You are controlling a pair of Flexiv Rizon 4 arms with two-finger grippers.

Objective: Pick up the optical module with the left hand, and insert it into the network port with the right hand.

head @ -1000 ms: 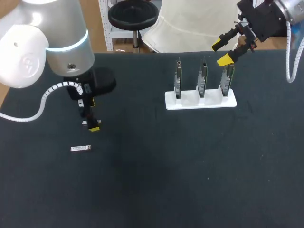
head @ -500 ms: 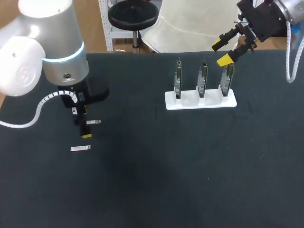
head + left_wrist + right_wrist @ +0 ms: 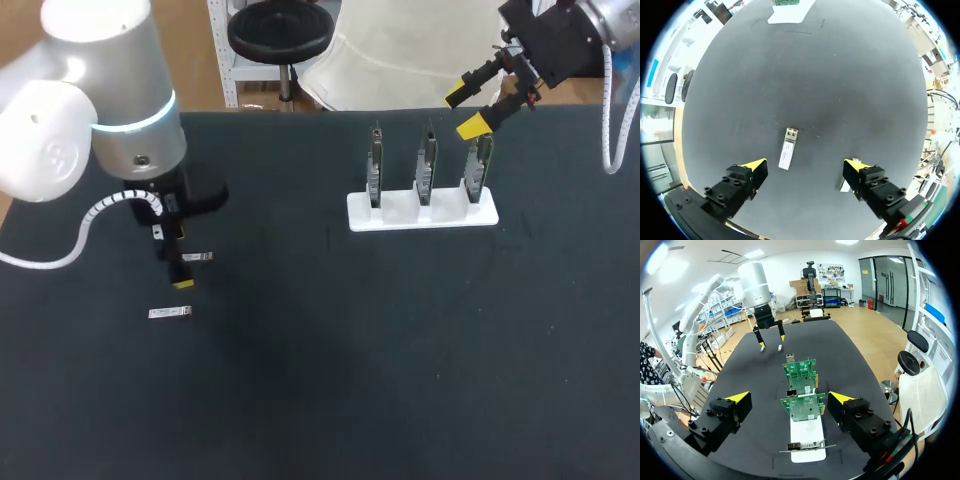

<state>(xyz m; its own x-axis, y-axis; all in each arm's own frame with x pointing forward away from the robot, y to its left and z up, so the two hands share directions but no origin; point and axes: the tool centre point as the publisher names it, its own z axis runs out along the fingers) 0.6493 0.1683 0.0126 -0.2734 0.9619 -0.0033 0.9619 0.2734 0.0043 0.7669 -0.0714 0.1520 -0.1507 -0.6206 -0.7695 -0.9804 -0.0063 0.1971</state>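
Two small silver optical modules lie on the black table. One optical module (image 3: 197, 257) (image 3: 786, 154) rests on the mat between the fingers of my left gripper (image 3: 181, 258) (image 3: 805, 167), which hovers over it, open and apart from it. The second module (image 3: 170, 313) (image 3: 844, 186) lies just outside one fingertip. Three green circuit boards with metal network ports (image 3: 791, 392) stand upright in a white holder (image 3: 422, 212) (image 3: 807, 440). My right gripper (image 3: 464, 112) (image 3: 789, 399) hangs open and empty above the holder's right end.
The black mat (image 3: 380, 350) covers the whole table. The holder with its boards (image 3: 427, 160) stands at the back right, about a third of the table's width from the modules. My left arm (image 3: 760, 290) shows beyond the boards in the right wrist view.
My left arm shifted slightly left, uncovering the module that now lies between its fingers; it is still moving slowly. The right arm has not moved.
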